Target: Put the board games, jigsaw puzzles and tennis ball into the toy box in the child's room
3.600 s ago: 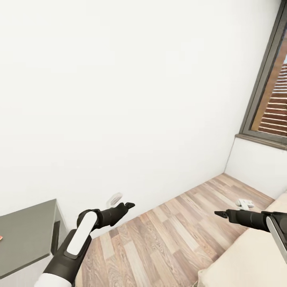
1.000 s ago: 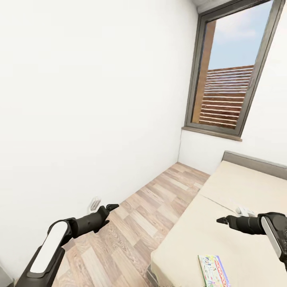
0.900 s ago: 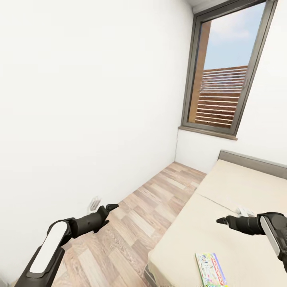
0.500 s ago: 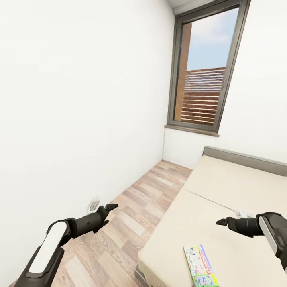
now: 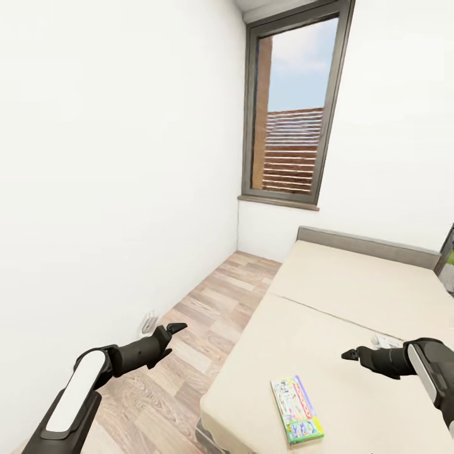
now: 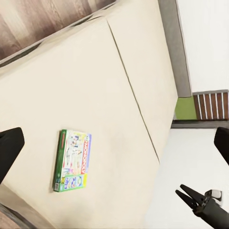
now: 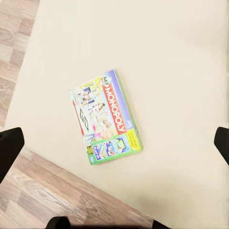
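Head view: long beige bed (image 5: 328, 315) runs along the right wall toward a tall window (image 5: 291, 113) w/ dark frame; grey headboard under the window end. Wood plank floor (image 5: 208, 302) between bed and the white left wall.

One board game (image 5: 296, 408), a flat pale green-white box w/ colourful print, lies flat on the bed near its foot end and left edge, long side roughly along the bed. Right wrist view reads "MY MONOPOLY" on a red band across the box (image 7: 106, 117); it lies apart from both bed edges, near the corner, w/ floor visible past the edge. Left wrist view has the same box (image 6: 72, 160) lying alone on the mattress, green side strip showing.

The small white piece just behind the right arm is part of the right gripper.

Left pincer (image 5: 171, 328) hangs over the floor beside the bed, fingers wide open, holding nothing. Right pincer (image 5: 349, 355) hovers over the bed, above and to the right of the box, not touching it, fingers wide open, also w/o load. In the left wrist view the right pincer (image 6: 186, 195) shows parted tips.
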### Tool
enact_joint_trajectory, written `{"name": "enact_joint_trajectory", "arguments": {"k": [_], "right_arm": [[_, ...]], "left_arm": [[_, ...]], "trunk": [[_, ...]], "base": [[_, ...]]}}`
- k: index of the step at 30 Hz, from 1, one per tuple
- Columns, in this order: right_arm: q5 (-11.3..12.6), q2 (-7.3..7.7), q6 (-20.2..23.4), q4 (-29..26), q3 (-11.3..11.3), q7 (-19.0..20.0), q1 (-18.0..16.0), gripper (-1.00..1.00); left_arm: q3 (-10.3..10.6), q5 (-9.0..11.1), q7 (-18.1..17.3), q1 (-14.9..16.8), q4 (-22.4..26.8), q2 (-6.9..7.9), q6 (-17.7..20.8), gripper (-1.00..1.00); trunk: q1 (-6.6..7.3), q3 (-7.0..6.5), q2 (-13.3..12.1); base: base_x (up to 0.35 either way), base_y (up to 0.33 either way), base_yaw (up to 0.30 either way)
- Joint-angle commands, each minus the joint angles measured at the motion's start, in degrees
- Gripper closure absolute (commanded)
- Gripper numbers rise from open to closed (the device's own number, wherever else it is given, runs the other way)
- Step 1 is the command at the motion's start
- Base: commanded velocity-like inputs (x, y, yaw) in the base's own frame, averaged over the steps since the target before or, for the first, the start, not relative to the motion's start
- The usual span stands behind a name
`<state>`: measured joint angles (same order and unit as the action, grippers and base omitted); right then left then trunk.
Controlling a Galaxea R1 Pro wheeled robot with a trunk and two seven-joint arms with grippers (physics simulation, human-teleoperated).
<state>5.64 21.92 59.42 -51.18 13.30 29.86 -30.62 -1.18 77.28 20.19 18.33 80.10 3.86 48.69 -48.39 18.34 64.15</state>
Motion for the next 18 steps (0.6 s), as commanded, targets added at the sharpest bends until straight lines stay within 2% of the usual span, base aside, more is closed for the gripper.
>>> {"name": "enact_joint_trajectory", "arguments": {"k": [1,6,7,8,11,12,15,18], "right_arm": [[0.5,-0.01,0.35,0.03,0.04,-0.23,-0.05,-1.0],[0.27,-0.12,0.24,0.18,-0.03,-0.32,-0.05,-1.0],[-1.08,-0.95,-0.57,1.11,-0.05,-1.61,-0.13,-1.0],[-1.08,-0.95,-0.57,1.11,-0.05,-1.61,-0.13,-1.0],[-3.18,-2.78,-2.99,2.81,0.05,-3.92,-0.29,-1.0],[-3.18,-2.78,-2.99,2.81,0.05,-3.92,-0.29,-1.0],[-5.04,-4.82,-5.28,4.58,0.1,-5.84,-0.46,-1.0],[-5.51,-5.51,-5.9,5.16,0.09,-6.36,-0.52,-1.0]], "left_arm": [[-0.05,0.58,0.57,0.04,0.05,0.0,0.15,-1.0],[-0.05,0.39,0.65,0.04,-0.04,-0.05,0.04,-1.0],[-0.07,0.31,0.68,0.04,-0.12,-0.02,-0.02,-1.0],[-0.07,0.31,0.68,0.04,-0.12,-0.02,-0.02,-1.0],[-0.11,0.28,0.73,0.04,-0.16,-0.01,-0.05,-1.0],[-0.11,0.28,0.73,0.04,-0.16,-0.01,-0.05,-1.0],[-0.13,0.25,0.78,0.04,-0.19,0.0,-0.15,-1.0],[-0.13,0.2,0.84,0.04,-0.19,0.0,-0.19,-1.0]], "trunk": [[-0.23,0.26,0.47],[-1.33,1.16,2.47],[-1.55,1.34,2.87],[-1.77,1.52,3.27],[-2.43,2.05,4.48],[-2.65,2.23,4.88],[-3.31,2.77,6.08],[-3.96,3.31,7.28]], "base": [[0.0,0.0,-0.093],[0.0,0.0,-0.059],[0.0,0.0,-0.02],[0.0,0.0,-0.02],[0.0,0.0,-0.013],[0.0,0.0,-0.01],[0.0,0.0,-0.006],[0.0,0.0,-0.003]]}}
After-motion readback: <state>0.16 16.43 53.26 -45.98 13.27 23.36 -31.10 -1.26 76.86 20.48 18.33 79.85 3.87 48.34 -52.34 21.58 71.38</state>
